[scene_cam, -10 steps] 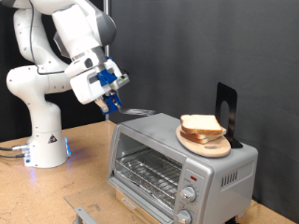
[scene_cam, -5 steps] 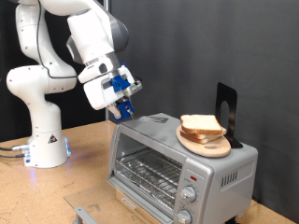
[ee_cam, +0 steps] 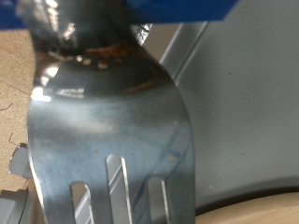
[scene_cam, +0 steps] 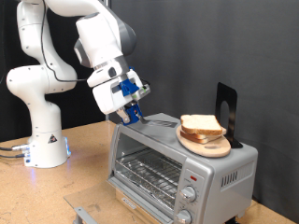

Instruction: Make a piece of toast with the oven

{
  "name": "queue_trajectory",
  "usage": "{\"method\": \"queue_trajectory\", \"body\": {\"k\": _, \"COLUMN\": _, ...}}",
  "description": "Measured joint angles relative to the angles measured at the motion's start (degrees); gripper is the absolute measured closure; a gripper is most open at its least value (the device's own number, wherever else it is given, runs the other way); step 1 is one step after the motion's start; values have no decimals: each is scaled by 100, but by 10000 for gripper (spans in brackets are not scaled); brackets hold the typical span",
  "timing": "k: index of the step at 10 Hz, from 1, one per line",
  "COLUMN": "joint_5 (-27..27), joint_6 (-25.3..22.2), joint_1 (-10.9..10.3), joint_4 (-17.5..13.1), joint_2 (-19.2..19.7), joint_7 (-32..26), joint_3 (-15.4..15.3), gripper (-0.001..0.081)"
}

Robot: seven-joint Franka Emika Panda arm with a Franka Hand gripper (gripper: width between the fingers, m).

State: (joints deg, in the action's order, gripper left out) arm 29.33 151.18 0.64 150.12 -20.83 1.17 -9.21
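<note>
The gripper point(scene_cam: 132, 110) is closed on a spatula point(ee_cam: 107, 131), above the oven point(scene_cam: 182, 161) top. The toast point(scene_cam: 201, 124) lies on a plate point(scene_cam: 204, 145) at 3 o'clock. The blade should stay flat and low.

Toast point(scene_cam: 201, 123) stacked atop silver oven point(scene_cam: 177, 161); door open.

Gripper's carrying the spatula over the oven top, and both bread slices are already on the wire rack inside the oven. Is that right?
Not quite. The bread slices sit on the round wooden plate on top of the oven; the wire rack is bare, as the exterior view shows. The gripper does hold the metal spatula over the oven top.
</note>
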Motion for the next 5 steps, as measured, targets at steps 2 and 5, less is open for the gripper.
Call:
{"method": "queue_trajectory", "body": {"k": 2, "joint_5": 5, "joint_6": 0, "joint_1": -11, "joint_4": -53, "joint_2": 82, "joint_7": 0, "joint_3": -40, "gripper": 320}}
{"method": "queue_trajectory", "body": {"k": 5, "joint_5": 53, "joint_6": 0, "joint_1": -41, "joint_4": -103, "joint_2": 145, "joint_7": 0, "joint_3": -70, "gripper": 320}}
